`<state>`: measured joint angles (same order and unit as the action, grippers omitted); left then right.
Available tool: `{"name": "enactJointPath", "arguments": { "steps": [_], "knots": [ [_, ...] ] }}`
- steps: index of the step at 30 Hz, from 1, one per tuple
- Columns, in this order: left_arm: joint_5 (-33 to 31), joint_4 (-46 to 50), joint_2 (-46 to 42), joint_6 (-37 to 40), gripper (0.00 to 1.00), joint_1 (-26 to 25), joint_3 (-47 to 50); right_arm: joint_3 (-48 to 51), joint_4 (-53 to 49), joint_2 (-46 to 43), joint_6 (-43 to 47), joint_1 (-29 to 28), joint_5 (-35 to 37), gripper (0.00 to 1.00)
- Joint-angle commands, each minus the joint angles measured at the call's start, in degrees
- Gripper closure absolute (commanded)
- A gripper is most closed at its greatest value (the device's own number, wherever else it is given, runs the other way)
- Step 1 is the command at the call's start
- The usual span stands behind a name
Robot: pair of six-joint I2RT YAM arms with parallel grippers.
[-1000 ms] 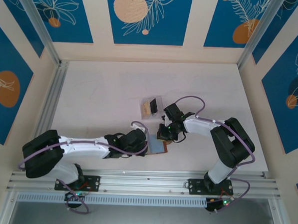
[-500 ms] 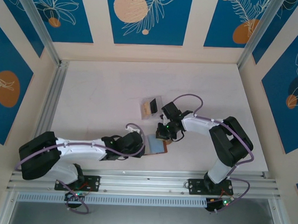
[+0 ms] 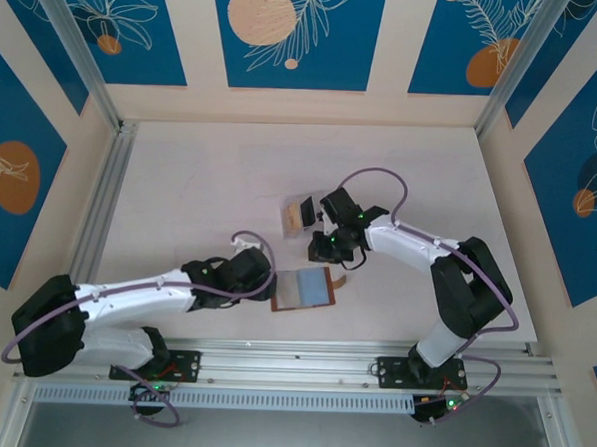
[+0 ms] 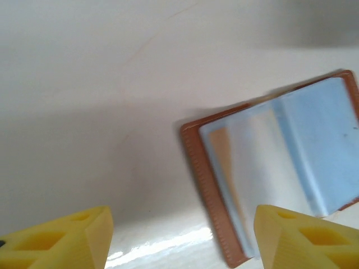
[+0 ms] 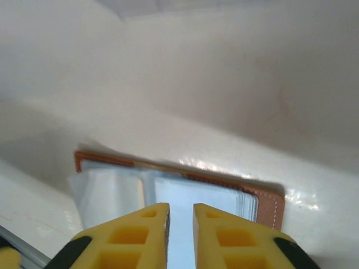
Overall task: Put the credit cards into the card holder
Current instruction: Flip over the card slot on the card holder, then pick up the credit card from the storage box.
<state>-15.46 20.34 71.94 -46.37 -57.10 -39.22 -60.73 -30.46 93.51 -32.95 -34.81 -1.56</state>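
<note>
One brown leather card holder [image 3: 303,287] lies spread open and flat on the white table [image 3: 200,188], near its front edge and between the two arms, blue-grey lining facing up; from the left wrist the card holder [image 4: 269,168] shows its stitched brown border and clear inner sleeves, with a tan strip behind the sleeve near the outer border, though blur keeps me from telling whether that is a card. Farther back on the table, well apart from the holder, a small clear plastic box [image 3: 287,224] holds the credit cards [image 3: 301,212], one tan and one black, standing on edge inside it. Just left of the holder, the left gripper [image 3: 266,286] hovers low over the table, and its wrist view shows the left gripper [image 4: 179,238] with its yellow fingers [image 4: 61,238] spread wide, nothing between them and only bare tabletop in the gap; it is near the holder's left edge without touching it. Between the holder and the plastic box hangs the right gripper [image 3: 323,251], pointing down toward the holder's far edge; in its own view the right gripper [image 5: 181,224] has its yellow fingers [image 5: 143,235] almost together, a narrow slit left between them with no card in it, poised above the card holder [image 5: 179,188]
</note>
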Motion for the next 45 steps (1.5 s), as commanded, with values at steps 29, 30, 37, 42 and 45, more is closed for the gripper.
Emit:
{"name": "enactJointPath", "arguments": {
  "steps": [29, 30, 37, 42, 45],
  "knots": [
    [5.26, -6.04, 17.2, 4.56, 0.56, 0.19, -0.5, -37.18, -15.8, 24.46, 11.99, 3.51, 12.29, 0.68],
    [5.27, -6.41, 17.04, 4.3, 0.56, 0.23, -0.15, -37.51, -15.99, 24.88, 12.1, 3.43, 12.05, 0.69],
    [5.18, -6.76, 16.04, 3.41, 0.59, 0.15, 1.2, -39.6, -17.26, 26.97, 12.38, 3.08, 12.02, 0.72],
    [5.09, -7.14, 15.4, 3.08, 0.63, 0.15, 1.73, -40.06, -17.69, 27.25, 12.56, 2.79, 11.97, 0.76],
    [5.18, -7.31, 15.59, 3.04, 0.64, 0.15, 1.82, -40.27, -17.92, 27.08, 12.52, 2.49, 12.16, 0.8]
  ]
}}
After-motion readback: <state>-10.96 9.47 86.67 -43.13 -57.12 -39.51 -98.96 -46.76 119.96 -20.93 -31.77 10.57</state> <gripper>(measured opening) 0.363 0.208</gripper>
